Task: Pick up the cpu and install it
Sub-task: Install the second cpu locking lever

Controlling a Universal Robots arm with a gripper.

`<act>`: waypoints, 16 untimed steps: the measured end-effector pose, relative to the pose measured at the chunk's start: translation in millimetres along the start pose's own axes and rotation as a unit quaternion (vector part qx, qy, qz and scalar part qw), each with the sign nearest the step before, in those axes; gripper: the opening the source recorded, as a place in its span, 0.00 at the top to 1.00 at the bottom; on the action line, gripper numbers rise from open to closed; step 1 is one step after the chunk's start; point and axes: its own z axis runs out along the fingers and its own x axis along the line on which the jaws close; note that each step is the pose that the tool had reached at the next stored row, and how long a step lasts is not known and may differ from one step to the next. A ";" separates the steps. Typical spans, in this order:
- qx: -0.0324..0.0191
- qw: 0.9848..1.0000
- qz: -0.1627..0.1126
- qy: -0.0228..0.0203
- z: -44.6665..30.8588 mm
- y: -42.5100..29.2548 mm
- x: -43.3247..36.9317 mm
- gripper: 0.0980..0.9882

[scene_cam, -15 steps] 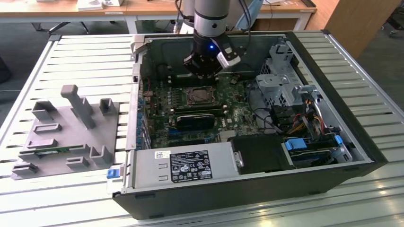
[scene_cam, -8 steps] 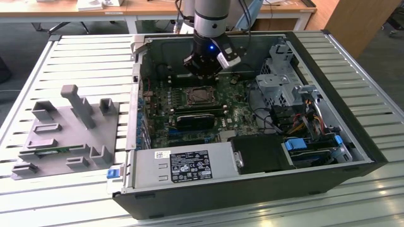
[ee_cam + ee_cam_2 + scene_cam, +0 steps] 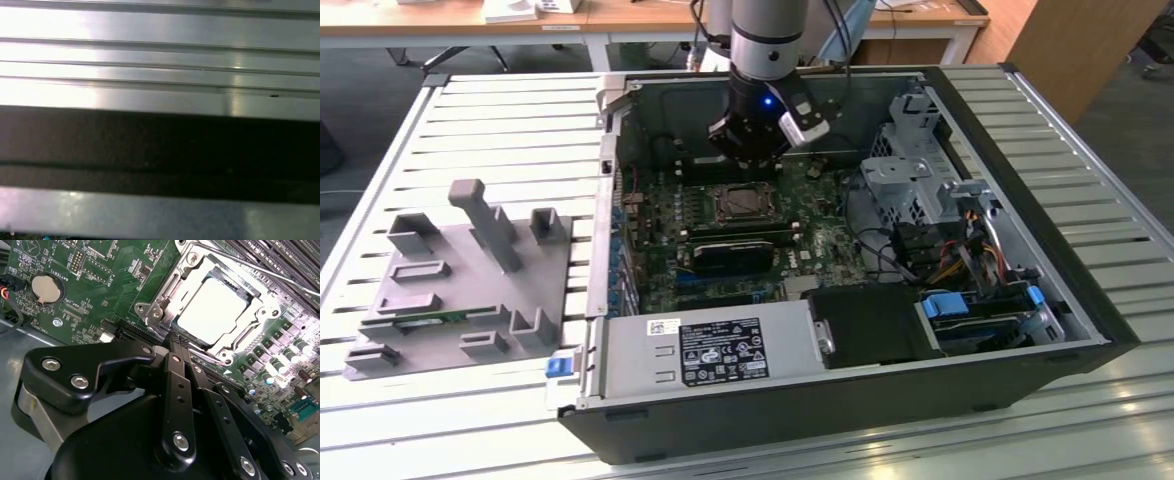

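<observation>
The cpu [image 3: 212,310] lies flat in the motherboard socket, its pale metal top framed by the silver socket bracket [image 3: 159,300]. In the exterior view the cpu [image 3: 744,203] sits in the middle of the green board inside the open computer case. My gripper [image 3: 178,341] hangs just beside the socket's edge, a little above the board, its two black fingers [image 3: 172,375] pressed together with nothing between them. Seen from outside, the gripper [image 3: 749,160] hovers just behind the socket.
The open case [image 3: 1067,300] lies on a slatted metal table [image 3: 507,130]. A grey fixture block [image 3: 467,270] stands at the exterior view's left. Memory slots [image 3: 280,260], a coin battery [image 3: 45,287], a drive cage [image 3: 907,160] and cables [image 3: 961,250] surround the socket.
</observation>
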 end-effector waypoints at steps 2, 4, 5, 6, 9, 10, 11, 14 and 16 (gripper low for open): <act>0.000 1.000 0.000 0.000 -0.1 -3.7 0.1 0.99; 0.000 1.000 0.000 0.000 -0.1 -4.0 0.1 0.99; 0.000 1.000 0.000 0.000 -0.1 -4.2 0.1 0.99; 0.000 1.000 0.000 0.000 -0.2 -4.5 0.1 0.99; 0.000 1.000 0.000 0.000 -0.2 -5.5 0.2 0.99; 0.000 1.000 0.000 0.000 -0.2 -5.9 0.2 0.99; 0.000 1.000 0.000 0.000 -0.2 -6.1 0.2 0.99; 0.000 1.000 0.000 0.000 -0.1 -6.9 0.2 0.99; 0.000 1.000 0.000 0.000 -0.2 -7.0 0.2 0.99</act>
